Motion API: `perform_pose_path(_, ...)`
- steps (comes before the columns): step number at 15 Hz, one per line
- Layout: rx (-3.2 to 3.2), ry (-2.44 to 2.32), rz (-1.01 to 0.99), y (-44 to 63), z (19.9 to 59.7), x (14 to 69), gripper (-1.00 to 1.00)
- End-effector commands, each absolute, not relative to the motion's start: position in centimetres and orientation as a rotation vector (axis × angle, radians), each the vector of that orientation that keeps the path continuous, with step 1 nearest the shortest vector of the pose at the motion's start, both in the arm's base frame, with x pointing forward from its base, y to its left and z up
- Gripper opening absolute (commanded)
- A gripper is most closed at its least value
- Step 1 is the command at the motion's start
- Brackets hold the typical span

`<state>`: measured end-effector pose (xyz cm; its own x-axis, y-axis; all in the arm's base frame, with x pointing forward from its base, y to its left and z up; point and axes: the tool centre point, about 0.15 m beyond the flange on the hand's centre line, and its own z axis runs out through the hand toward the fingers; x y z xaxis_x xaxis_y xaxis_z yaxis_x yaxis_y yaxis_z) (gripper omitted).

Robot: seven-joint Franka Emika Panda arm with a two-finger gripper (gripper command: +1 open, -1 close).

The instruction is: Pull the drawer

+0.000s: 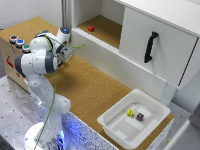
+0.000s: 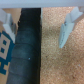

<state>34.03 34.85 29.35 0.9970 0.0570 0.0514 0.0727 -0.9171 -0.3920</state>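
Note:
The cabinet's sliding door is a large white boxy front at the exterior view's upper right, with a black vertical bar handle (image 1: 151,46) at its middle. My arm (image 1: 42,52) is folded over the cork tabletop at the exterior view's left, far from the handle, and its own links hide the fingers there. In the wrist view my gripper (image 2: 37,25) is open, its two pale fingers (image 2: 67,27) spread wide with nothing between them. It hangs above the cork and a dark band (image 2: 27,50). The drawer does not show in the wrist view.
A shallow white tray (image 1: 112,122) at the table's front right holds a yellow cube (image 1: 130,113) and a dark cube (image 1: 140,116). A red cube (image 1: 91,28) sits on the open shelf left of the sliding door. A box with coloured buttons (image 1: 15,40) stands behind the arm.

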Motion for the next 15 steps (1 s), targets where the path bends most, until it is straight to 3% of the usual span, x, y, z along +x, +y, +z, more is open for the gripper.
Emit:
perform_pose_path(1, -2.657, -0.127, -0.010, 35.1, 28.3, 35.8, -1.00)
perform_pose_path(15, -2.719, -0.049, -0.019, 30.3, 27.3, 35.5, -1.00)
